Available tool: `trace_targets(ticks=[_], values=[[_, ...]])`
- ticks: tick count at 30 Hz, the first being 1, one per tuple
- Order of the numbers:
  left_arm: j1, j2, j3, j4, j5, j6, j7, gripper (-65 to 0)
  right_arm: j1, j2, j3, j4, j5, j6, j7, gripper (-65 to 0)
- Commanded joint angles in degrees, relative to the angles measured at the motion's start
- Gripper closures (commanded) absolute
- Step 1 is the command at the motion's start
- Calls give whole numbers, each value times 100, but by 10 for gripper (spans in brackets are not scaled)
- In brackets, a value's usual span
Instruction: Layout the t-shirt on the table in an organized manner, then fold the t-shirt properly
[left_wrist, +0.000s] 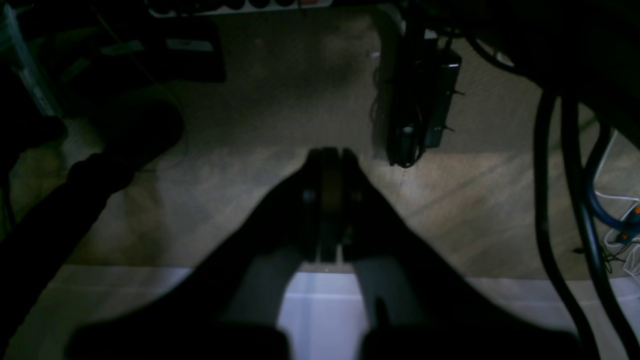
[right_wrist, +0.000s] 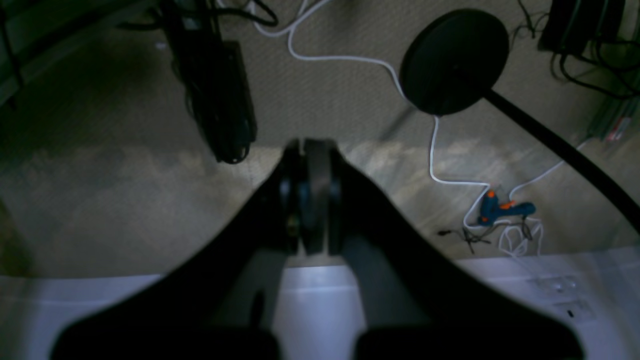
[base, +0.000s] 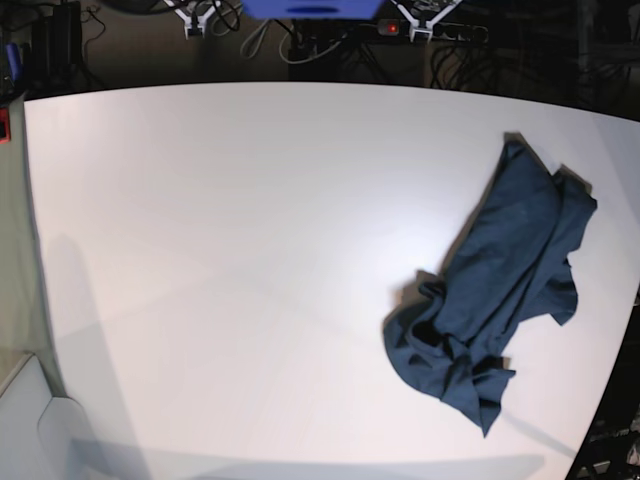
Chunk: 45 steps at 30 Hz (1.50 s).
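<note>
Black tapering gripper (left_wrist: 327, 200), thick black cables (left_wrist: 545, 200), blue body panel (base: 312, 8)

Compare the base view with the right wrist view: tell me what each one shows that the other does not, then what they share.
Only the base view shows the t-shirt, a crumpled dark blue heap, and the white table it lies on.

Only the right wrist view shows the blue glue gun with orange parts on the floor, and the round black base with a pole running from it.

Both show the right gripper, large and blurred in its own view, small beyond the table's far edge in the base view.
</note>
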Motion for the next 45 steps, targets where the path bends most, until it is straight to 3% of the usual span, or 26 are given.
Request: trace_targets(ticks=[1,35,45], values=[[42,0,-5,18,-17,60,-16,0,-43,25,-10,15,19,86,27,0],[24,70,-5,18,-17,60,-7,0,-34,104,-10,23,19,86,36,0],[121,26,-5,27,-17,60,-16,0,-782,201,7,1377,19,86,18,0]])
